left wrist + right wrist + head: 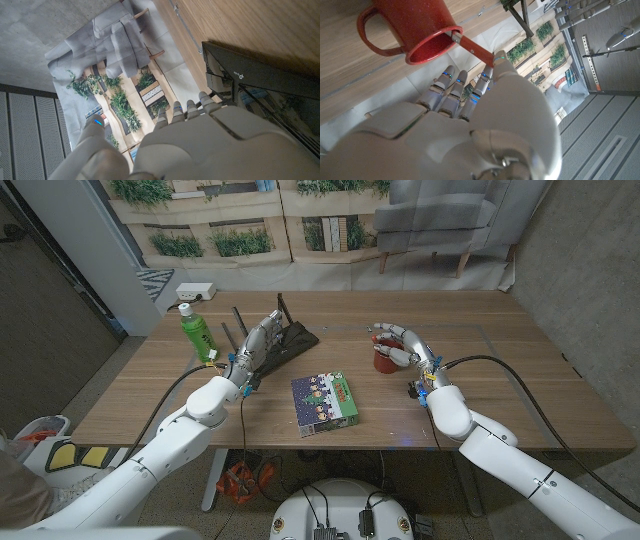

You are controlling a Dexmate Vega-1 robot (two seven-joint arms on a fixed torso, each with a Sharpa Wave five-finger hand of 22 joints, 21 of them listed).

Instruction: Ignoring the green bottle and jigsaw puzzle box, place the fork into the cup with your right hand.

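Two robot hands sit over the wooden table [500,380]. At three o'clock, the right hand [405,350] has a fingertip at the red-handled fork [474,49], its end inside the round red metal cup [415,27]. At nine o'clock, the left hand [255,345], fingers straight and together, hovers above a black router [295,340].

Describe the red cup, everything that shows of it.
The red cup is a glossy mug that looks like enamelled metal, with faint speckles, a rolled rim and a loop handle on one side. It stands upright on the wooden table, on the robot's right, beyond the jigsaw puzzle box. The fork, red-handled, leans over its rim, its far end inside. The right hand hovers over the cup, a fingertip at the fork's handle; whether it touches the cup itself cannot be told.
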